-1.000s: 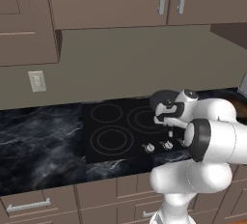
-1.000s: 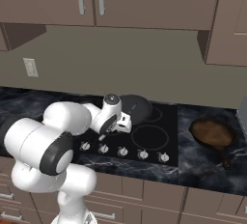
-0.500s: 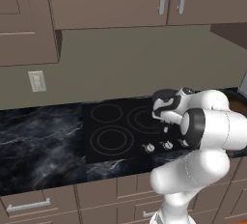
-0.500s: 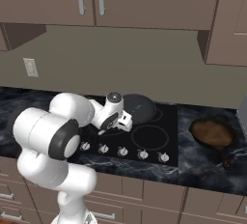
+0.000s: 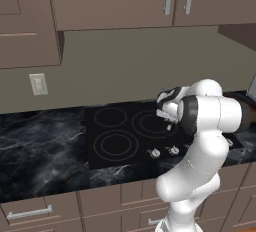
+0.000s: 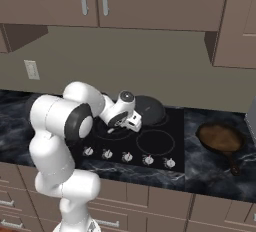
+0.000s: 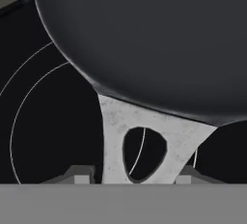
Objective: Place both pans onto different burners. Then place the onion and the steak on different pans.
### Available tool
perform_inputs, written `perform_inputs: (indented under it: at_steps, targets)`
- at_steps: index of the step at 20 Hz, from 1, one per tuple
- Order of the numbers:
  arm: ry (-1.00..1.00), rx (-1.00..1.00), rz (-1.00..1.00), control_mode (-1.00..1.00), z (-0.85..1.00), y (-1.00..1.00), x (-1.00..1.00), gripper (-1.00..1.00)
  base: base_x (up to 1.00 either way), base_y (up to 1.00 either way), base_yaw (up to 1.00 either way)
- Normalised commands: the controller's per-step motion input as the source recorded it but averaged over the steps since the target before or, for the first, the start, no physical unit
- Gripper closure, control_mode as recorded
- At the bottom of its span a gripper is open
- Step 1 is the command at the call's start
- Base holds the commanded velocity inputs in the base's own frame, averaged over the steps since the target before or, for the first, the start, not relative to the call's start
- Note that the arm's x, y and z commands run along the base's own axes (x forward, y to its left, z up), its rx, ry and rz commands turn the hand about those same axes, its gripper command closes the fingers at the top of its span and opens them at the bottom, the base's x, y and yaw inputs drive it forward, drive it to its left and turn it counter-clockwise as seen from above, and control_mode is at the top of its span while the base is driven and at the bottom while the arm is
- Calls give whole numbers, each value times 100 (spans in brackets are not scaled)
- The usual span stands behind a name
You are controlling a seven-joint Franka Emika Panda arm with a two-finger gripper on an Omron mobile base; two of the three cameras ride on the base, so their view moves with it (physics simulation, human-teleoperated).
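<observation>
On the cooktop (image 6: 175, 141), toward its back edge, the dark pan (image 6: 149, 110) sits over a rear burner (image 7: 34, 107), and in the hand view its silver handle (image 7: 144, 138) runs down between the 2 fingertips of the gripper (image 7: 132, 179), whose jaws are still open around that handle. At the cooktop's front edge a row of knobs (image 6: 127, 157) runs across. Further right, on the marble counter (image 6: 210, 171) just off the cooktop's right edge, rests the brown pan (image 6: 218, 137), well apart from the dark one.
</observation>
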Motion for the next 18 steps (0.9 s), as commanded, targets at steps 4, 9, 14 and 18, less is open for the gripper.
perform_inputs:
  at_steps: [4, 9, 14, 18]
  targets:
    - [6, 1, 0, -100, -17, -12, 33, 100, 0, 0, 0]
    - [7, 0, 0, -100, -30, -6, 21, 100, 0, 0, 0]
    - [5, 0, 0, -100, -26, -10, 19, 100, 0, 0, 0]
    - [1, 0, 0, -100, -19, -17, 16, 100, 0, 0, 0]
